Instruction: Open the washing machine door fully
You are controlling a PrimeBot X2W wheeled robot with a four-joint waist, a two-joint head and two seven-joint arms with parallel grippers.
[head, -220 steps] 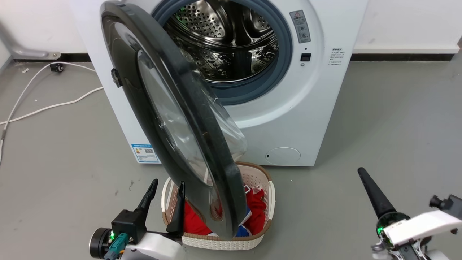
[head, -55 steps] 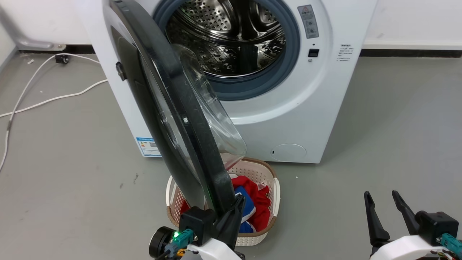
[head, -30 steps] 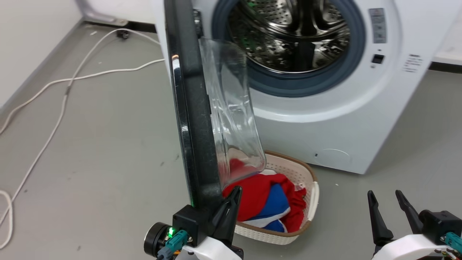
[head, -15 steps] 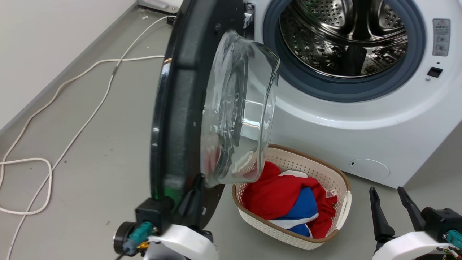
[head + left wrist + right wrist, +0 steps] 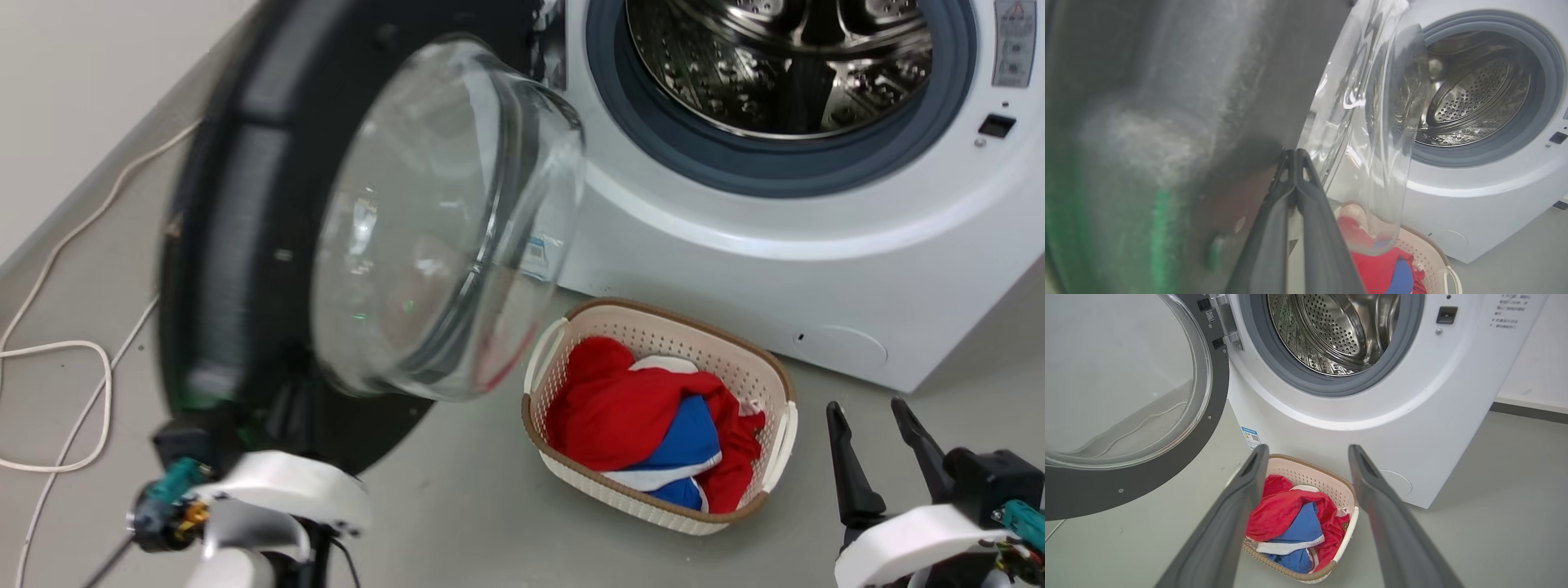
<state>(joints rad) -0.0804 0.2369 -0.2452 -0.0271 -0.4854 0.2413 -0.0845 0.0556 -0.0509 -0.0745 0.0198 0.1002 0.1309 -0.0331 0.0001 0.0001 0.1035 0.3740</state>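
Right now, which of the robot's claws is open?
The right claw: its fingers stand wide apart. The left claw has its fingers pressed together beside the washing machine door.

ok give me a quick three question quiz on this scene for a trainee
1. True or false: the right gripper is open.
2. What lies in the basket? A) red and blue clothes B) white towels C) nothing
3. Fill in: the ___ gripper is at the door.
Key: 1 true; 2 A; 3 left gripper.
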